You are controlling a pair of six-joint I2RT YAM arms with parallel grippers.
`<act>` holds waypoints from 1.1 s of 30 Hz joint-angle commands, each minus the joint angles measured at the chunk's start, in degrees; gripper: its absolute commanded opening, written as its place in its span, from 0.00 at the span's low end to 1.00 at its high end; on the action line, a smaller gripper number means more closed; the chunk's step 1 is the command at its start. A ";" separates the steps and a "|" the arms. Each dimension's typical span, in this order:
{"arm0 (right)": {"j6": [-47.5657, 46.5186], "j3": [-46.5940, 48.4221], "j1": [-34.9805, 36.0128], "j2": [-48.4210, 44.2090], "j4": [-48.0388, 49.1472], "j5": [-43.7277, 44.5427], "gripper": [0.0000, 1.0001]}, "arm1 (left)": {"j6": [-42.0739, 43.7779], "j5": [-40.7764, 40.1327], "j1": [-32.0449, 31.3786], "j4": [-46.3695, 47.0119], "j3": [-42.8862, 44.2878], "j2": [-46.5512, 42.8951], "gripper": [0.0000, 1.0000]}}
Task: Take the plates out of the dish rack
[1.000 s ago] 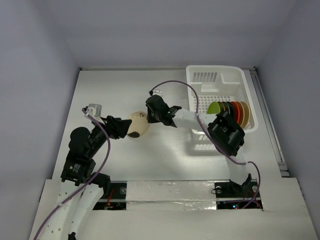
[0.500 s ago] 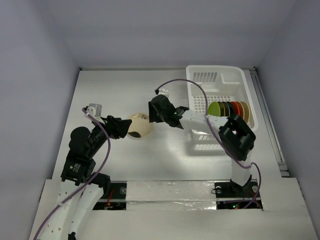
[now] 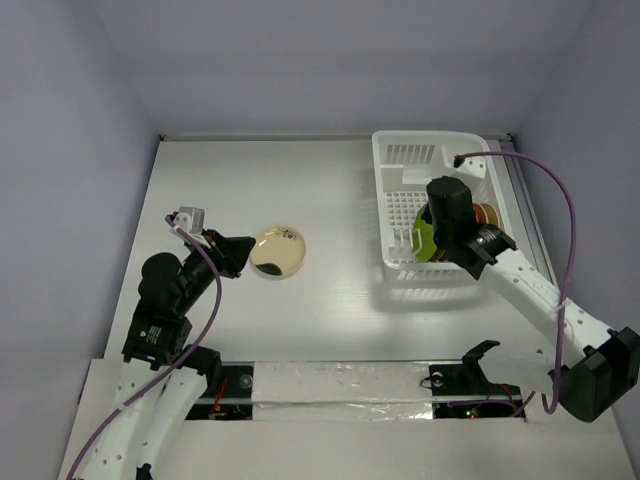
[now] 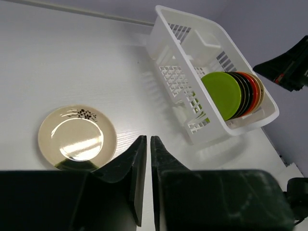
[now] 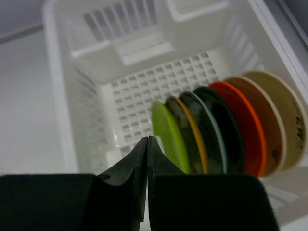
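A cream plate [image 3: 278, 251] with a dark speckled mark lies flat on the table, apart from the rack; it also shows in the left wrist view [image 4: 77, 139]. My left gripper [image 3: 242, 248] is just to the left of it, shut and empty [image 4: 146, 140]. The white dish rack [image 3: 385, 205] stands at the right and holds several plates on edge: lime green [image 5: 168, 139] in front, then dark, teal-rimmed, orange-red [image 5: 245, 130] and beige ones. My right gripper [image 5: 147, 140] hangs over the rack beside the lime green plate [image 3: 424, 240], shut on nothing.
The rack's raised vented end [image 3: 410, 153] faces the back wall. A metal rail [image 3: 540, 250] runs along the table's right edge. The right arm's cable [image 3: 560, 200] loops above the rack.
The right arm let go of the cream plate and swung right to the rack, then shut. The left gripper released the plate, drew back a little and shut. The plate now rests on the table.
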 commanded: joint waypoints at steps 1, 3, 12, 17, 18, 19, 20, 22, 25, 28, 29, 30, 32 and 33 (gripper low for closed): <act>-1.74 -1.52 -2.35 0.51 -6.48 4.65 0.10 | -0.11 0.06 -0.25 2.29 0.19 0.52 0.05; -1.82 -0.82 -2.96 1.21 -6.14 2.82 0.27 | -0.20 -0.29 -0.25 2.11 0.36 0.52 0.10; -2.08 0.50 -6.57 6.84 -7.54 1.67 0.33 | -0.20 0.32 -0.25 2.29 0.27 0.79 0.33; -2.97 1.64 -7.71 9.12 -7.28 -0.70 0.31 | -0.11 0.41 -0.77 2.29 0.36 0.87 0.33; -3.14 1.82 -7.71 10.43 -7.37 -1.14 0.30 | -0.11 0.32 -0.77 2.29 0.27 0.79 0.33; -3.14 2.17 -7.71 11.14 -7.81 -1.58 0.29 | -0.20 0.32 -0.77 2.29 0.36 0.78 0.33; -3.32 2.52 -7.71 11.67 -7.81 -2.28 0.28 | -0.20 0.32 -0.77 2.29 0.36 0.70 0.33; -3.32 3.31 -7.71 12.98 -7.90 -2.90 0.26 | -0.11 0.41 -0.77 2.20 0.36 0.52 0.33; -3.58 4.37 -7.71 13.87 -8.07 -4.13 0.26 | -0.20 0.59 -0.77 2.38 0.27 0.35 0.34; -3.58 4.54 -7.71 14.48 -8.77 -2.82 0.28 | -0.11 0.50 -0.77 2.38 0.27 -0.27 0.34; -3.67 4.55 -7.71 15.10 -9.04 -2.20 0.27 | -0.20 0.50 -0.77 2.46 0.27 -0.44 0.34; -3.76 4.72 -7.71 15.54 -9.48 -1.76 0.22 | -0.11 0.50 -0.77 2.46 0.27 -0.71 0.34; -3.76 5.68 -7.71 16.24 -11.32 -0.97 0.17 | -0.20 0.50 -1.30 2.46 0.27 -0.97 0.34; -4.02 6.12 -7.71 16.77 -12.11 -0.18 0.14 | -0.20 0.59 -1.30 2.55 0.19 -1.32 0.34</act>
